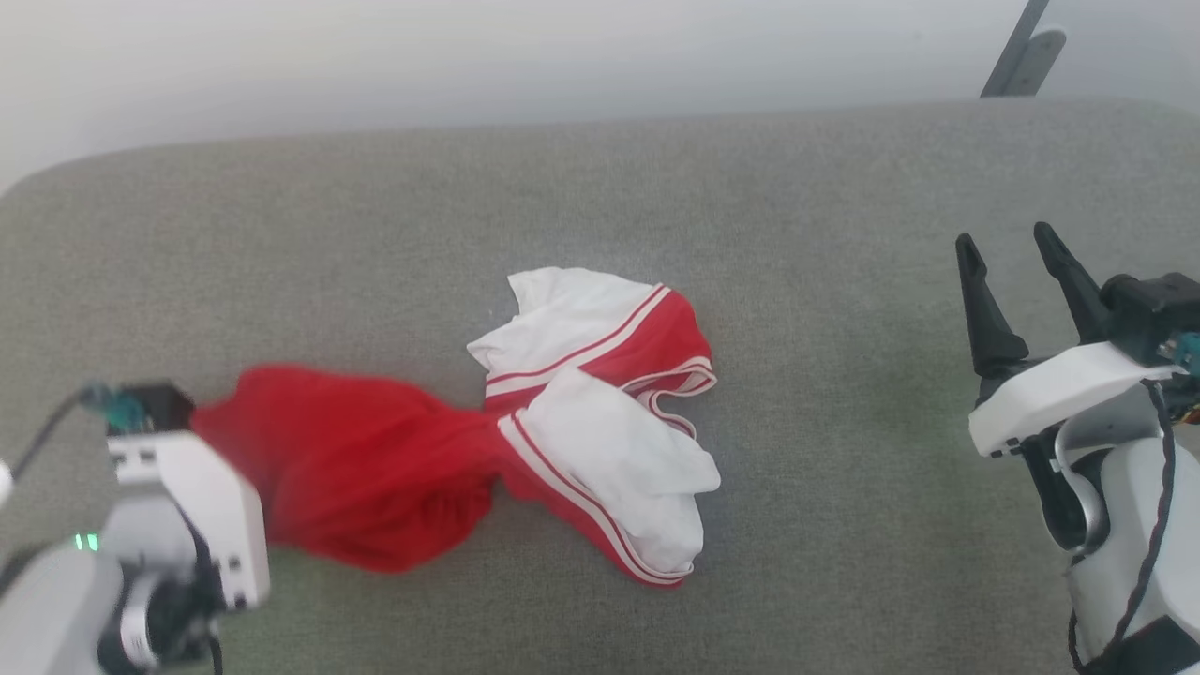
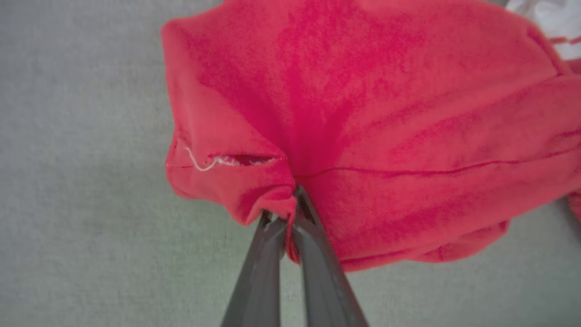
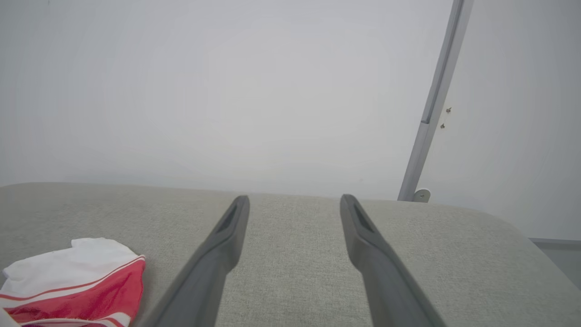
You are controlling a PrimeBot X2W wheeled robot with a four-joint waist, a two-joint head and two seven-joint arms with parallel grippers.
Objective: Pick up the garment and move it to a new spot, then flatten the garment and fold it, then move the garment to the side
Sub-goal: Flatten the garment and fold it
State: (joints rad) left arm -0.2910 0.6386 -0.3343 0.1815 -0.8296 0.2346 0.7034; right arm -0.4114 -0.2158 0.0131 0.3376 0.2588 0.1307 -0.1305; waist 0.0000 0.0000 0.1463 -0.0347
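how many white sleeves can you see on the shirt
2. The far sleeve lies at the far side of the shirt; the near sleeve lies just before it, closer to the robot.

Left hand (image 2: 287, 209) tips within garment (image 2: 372, 113)

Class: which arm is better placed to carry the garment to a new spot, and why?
Left: the left tool is shut on a red fold of the garment. The right tool stands open, well apart from it.
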